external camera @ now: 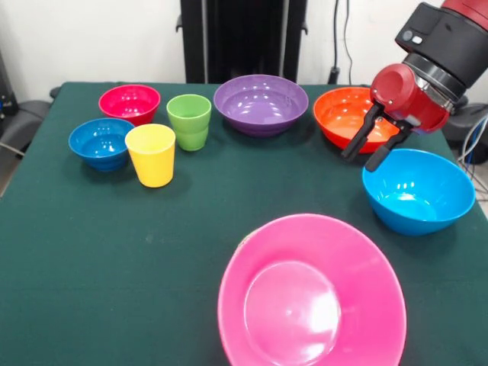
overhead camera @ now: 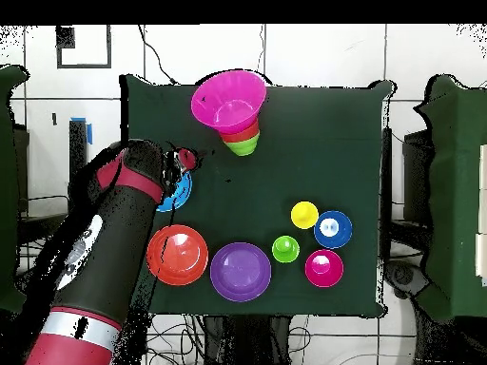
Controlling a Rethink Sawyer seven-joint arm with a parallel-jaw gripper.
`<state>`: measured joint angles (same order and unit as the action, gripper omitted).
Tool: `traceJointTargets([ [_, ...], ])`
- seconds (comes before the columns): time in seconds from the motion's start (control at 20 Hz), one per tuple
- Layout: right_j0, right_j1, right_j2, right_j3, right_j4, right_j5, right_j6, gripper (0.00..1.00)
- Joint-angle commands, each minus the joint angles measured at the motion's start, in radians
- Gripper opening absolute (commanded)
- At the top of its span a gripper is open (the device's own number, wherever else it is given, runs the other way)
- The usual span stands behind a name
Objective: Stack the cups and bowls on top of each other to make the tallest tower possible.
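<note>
The large pink bowl sits tilted at the table's near edge in the front view; the overhead view shows an orange-red bowl and a light-green bowl under it. The light blue bowl stands upright near the right edge. Along the far edge stand the orange bowl, purple bowl and magenta-red bowl. The dark blue bowl, yellow cup and green cup stand upright, clustered toward the far left corner.

The front view looks low across the green table toward the robot. The overhead view looks straight down, farther off; both share the tabletop.
</note>
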<state>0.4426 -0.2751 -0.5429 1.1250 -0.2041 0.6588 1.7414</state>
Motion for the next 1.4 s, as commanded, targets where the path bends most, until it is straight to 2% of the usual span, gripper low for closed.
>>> traceJointTargets([
  [0.05,-0.015,0.064,0.099,-0.031,-0.047,-0.004,0.038,1.00],
  [0.8,-0.017,0.075,0.099,-0.063,-0.052,0.034,0.005,1.00],
  [1.05,-0.019,0.085,0.106,-0.096,-0.068,0.072,-0.060,1.00],
  [1.4,-0.045,0.080,0.142,-0.096,-0.036,0.119,-0.080,1.00],
])
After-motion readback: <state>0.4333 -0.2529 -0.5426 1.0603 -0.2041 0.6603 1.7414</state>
